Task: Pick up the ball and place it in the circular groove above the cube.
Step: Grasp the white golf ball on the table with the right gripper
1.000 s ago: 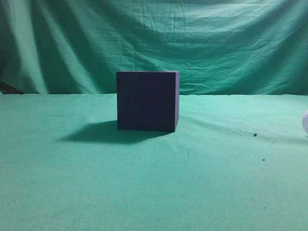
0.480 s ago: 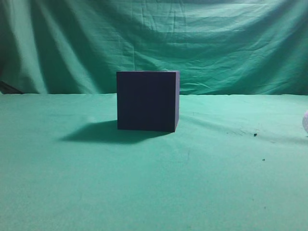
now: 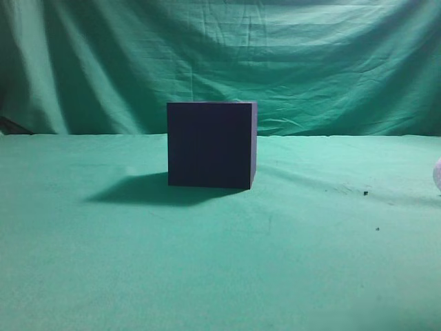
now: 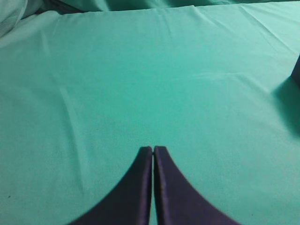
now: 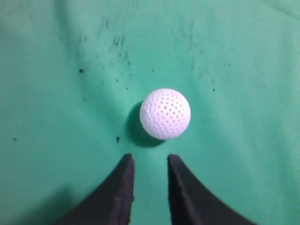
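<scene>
The dark navy cube (image 3: 211, 145) stands on the green cloth in the middle of the exterior view; its top groove is hidden from this height. A corner of it shows at the right edge of the left wrist view (image 4: 296, 71). The white dimpled ball (image 5: 165, 114) lies on the cloth just ahead of my right gripper (image 5: 150, 158), which is open with a narrow gap and empty. A sliver of the ball shows at the right edge of the exterior view (image 3: 437, 175). My left gripper (image 4: 153, 149) is shut and empty above bare cloth. Neither gripper shows in the exterior view.
A green cloth backdrop (image 3: 220, 62) hangs behind the table. Small dark specks (image 5: 117, 44) dot the cloth near the ball. The cube casts a shadow (image 3: 138, 192) to its left.
</scene>
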{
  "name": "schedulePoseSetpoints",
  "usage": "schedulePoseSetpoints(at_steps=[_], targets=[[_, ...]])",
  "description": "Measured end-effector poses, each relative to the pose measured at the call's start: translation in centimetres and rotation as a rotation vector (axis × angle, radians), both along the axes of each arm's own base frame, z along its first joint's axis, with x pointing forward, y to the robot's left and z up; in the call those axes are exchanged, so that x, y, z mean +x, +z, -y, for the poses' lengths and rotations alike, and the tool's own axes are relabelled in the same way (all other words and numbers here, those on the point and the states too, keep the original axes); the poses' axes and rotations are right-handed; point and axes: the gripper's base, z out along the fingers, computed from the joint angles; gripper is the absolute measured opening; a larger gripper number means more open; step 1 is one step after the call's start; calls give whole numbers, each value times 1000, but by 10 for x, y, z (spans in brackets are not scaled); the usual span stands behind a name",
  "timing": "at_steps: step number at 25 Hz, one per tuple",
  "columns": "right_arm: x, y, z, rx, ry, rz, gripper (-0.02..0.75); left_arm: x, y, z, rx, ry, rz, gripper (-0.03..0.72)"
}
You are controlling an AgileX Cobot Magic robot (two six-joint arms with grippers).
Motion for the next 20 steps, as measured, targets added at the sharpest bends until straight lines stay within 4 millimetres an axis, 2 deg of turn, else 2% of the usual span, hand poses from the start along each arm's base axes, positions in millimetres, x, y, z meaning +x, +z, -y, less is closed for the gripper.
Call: schedulePoseSetpoints(at_steps=[1,5,7,8,20], targets=[[4,-4,-1,-4,3,2,155,0,0,0,0,0,0,0],[17,-19,-4,-14,-5,5,446,0,0,0,0,0,0,0],[22,-25,-6,-3,-36,4,560,0,0,0,0,0,0,0],[24,-29,-7,2,-54,-1,583,0,0,0,0,0,0,0],[45,-66,-12,-25,-71,-31,575,0,0,0,0,0,0,0]])
